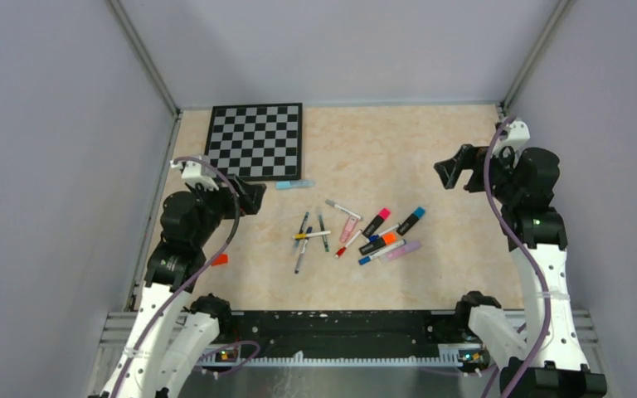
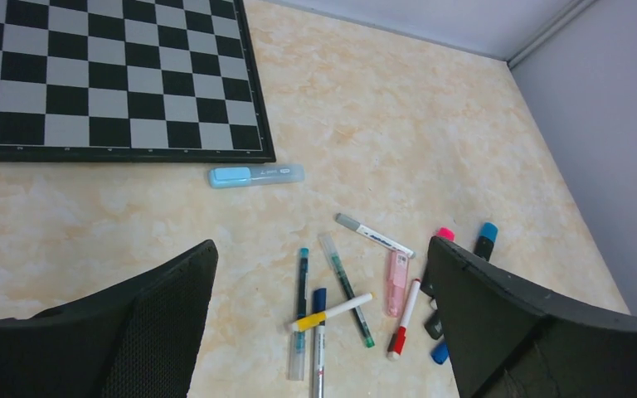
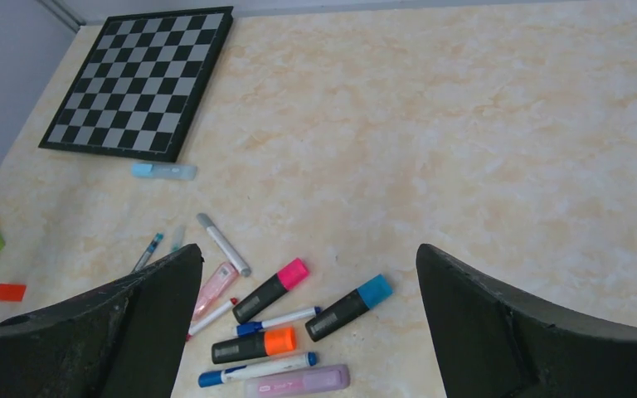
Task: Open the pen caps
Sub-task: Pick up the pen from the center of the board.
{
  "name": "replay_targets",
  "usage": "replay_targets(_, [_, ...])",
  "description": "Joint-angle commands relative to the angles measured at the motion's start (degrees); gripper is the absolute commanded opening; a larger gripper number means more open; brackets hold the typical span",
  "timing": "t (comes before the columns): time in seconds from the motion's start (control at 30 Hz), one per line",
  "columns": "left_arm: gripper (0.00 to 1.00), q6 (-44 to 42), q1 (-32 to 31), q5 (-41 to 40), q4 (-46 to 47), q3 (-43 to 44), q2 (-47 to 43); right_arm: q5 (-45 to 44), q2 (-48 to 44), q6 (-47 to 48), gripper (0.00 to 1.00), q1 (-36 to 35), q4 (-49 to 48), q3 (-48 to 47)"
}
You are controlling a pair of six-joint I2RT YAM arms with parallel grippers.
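Lying flat: black markers (image 1: 373, 225) diagonal, pen caps (image 1: 384, 213) pointing far-right.

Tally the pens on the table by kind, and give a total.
Thick black markers: 3
Pastel highlighters: 3
Thin pens: 8
Total: 14

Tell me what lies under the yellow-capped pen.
The yellow-capped pen lies across the teal-capped pen, the dark-blue-capped pen and the green pen. Only the short stretch of each beneath it is hidden.
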State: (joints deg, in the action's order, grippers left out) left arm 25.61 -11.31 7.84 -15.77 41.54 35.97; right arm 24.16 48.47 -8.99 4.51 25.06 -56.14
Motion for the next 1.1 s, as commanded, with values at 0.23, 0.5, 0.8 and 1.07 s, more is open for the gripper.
replay_targets(0.23, [0.99, 3.53, 0.01, 10.80, 3.32, -3.60, -1.88, 4.48, -0.34, 0.00, 0.99, 1.48, -3.75, 2.62])
replay_targets(0.5, [0.99, 5.58, 0.01, 16.61, 6.27, -5.60, 0.17, 21.46, -0.55, 12.79, 0.99, 1.46, -5.03, 6.70])
replay_targets(0.8, [0.99, 1.38, -15.35, 7.78, -0.40, -3.68, 10.54, 36.16, 0.07, 25.46, 0.99, 1.48, -2.87, 13.14])
replay_targets(1.07, [0.97, 3.22, -31.81, -14.15, -8.22, 2.91, 29.54, 32.60, -0.47, 28.15, 0.99, 1.87, -4.09, 16.66])
